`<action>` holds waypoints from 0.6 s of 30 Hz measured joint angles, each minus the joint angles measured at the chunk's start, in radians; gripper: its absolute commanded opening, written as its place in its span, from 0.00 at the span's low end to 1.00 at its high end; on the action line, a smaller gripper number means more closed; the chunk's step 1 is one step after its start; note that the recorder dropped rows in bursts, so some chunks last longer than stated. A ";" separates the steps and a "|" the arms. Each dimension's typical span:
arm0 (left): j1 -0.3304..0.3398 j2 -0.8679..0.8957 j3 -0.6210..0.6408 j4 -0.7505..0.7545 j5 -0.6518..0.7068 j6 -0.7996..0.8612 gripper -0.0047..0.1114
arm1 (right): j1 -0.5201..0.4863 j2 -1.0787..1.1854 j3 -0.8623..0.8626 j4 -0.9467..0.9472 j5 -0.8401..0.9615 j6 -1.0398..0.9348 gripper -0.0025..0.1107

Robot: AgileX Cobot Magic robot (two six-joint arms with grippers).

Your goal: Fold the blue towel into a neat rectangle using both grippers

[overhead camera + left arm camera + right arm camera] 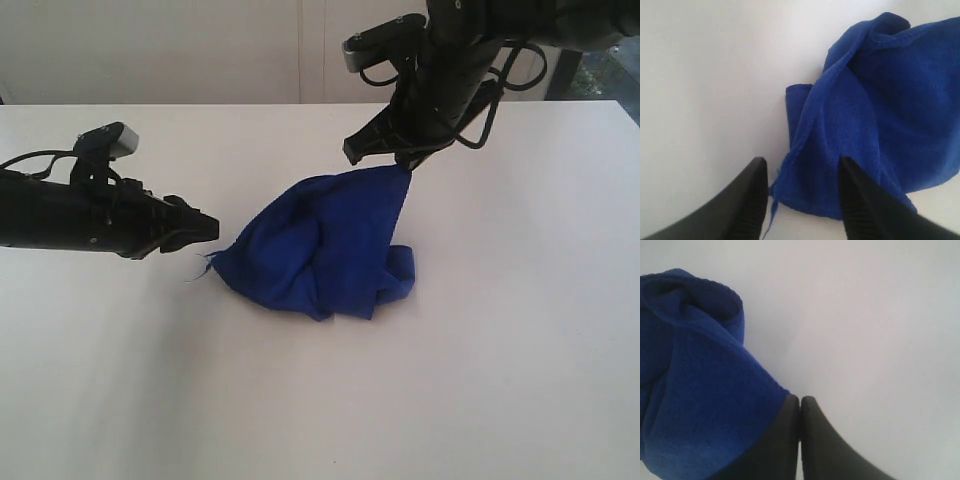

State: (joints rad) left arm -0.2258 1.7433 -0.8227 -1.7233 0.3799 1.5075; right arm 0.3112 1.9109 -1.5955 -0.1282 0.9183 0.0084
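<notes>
At the middle of the white table (500, 380), a crumpled royal-blue terry towel (320, 250) rises to a corner pinched in the right gripper (405, 160). The left gripper (208, 228) gapes beside a frayed corner, seemingly the best hold on limp, light cloth.

A white bench (500, 400) takes up most of what I can see, its top smooth, matte and evenly lit. Behind its far edge stands a pale cream wall (200, 50), divided by two thin vertical seams (300, 50) close together. Beyond the far right corner is a dark gap (612, 70) showing something blurred and bluish-green.
</notes>
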 measured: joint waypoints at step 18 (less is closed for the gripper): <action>0.000 0.165 -0.072 0.000 0.069 0.115 0.46 | 0.000 0.000 0.000 0.000 -0.010 0.000 0.02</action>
State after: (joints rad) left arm -0.2258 1.9087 -0.8949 -1.7233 0.4494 1.6227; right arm 0.3112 1.9109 -1.5955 -0.1282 0.9087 0.0084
